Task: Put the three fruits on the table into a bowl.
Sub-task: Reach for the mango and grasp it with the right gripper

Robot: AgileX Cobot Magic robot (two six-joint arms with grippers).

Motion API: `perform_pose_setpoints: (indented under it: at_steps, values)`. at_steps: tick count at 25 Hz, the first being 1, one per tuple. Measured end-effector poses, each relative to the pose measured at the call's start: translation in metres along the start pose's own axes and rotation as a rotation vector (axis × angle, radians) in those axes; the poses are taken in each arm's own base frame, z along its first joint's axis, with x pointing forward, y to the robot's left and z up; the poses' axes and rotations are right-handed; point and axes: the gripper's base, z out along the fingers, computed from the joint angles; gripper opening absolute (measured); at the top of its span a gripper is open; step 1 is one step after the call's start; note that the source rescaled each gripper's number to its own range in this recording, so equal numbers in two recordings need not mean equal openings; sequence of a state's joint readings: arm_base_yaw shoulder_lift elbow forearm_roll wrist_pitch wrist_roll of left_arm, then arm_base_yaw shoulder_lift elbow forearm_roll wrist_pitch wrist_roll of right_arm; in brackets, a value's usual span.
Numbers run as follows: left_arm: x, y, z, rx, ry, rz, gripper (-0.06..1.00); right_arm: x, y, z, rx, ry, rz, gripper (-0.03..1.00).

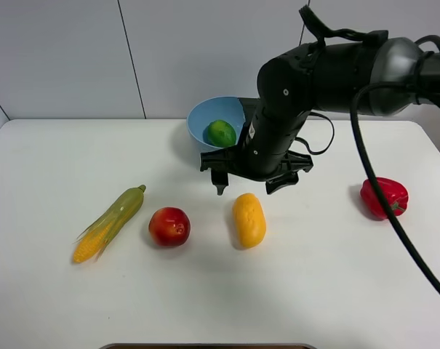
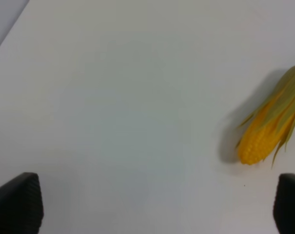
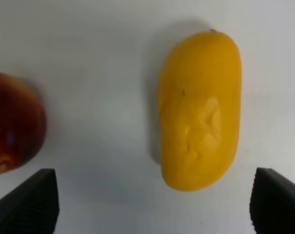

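The green lime lies inside the light-blue bowl at the back of the white table. The yellow-orange mango lies on the table in front of it, also filling the right wrist view. The red fruit sits left of the mango and shows in the right wrist view. My right gripper hovers open and empty just above and behind the mango; its fingertips stand wide apart. My left gripper is open and empty over bare table; its arm is out of the exterior view.
A green-husked corn cob lies at the left, also in the left wrist view. A red bell pepper sits at the right. The right arm's black cable loops down over the table's right side.
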State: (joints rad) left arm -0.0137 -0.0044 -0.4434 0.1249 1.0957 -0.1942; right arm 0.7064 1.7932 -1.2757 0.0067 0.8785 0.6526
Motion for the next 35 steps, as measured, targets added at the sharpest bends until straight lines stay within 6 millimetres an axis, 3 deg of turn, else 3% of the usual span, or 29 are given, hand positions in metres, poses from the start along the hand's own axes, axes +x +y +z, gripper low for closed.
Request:
perform_pose_setpoints:
  at_steps: [7,15,35]
  values:
    - [0.0,0.0,0.0,0.0,0.0,0.0,0.87,0.001,-0.003,0.027,0.053,0.067,0.016,0.65]
    - [0.0,0.0,0.0,0.0,0.0,0.0,0.87,0.012,-0.025,0.045,0.093,0.108,0.048,0.65]
    - [0.0,0.0,0.0,-0.001,0.0,0.0,0.87,-0.002,-0.034,0.083,0.083,0.053,0.058,0.65]
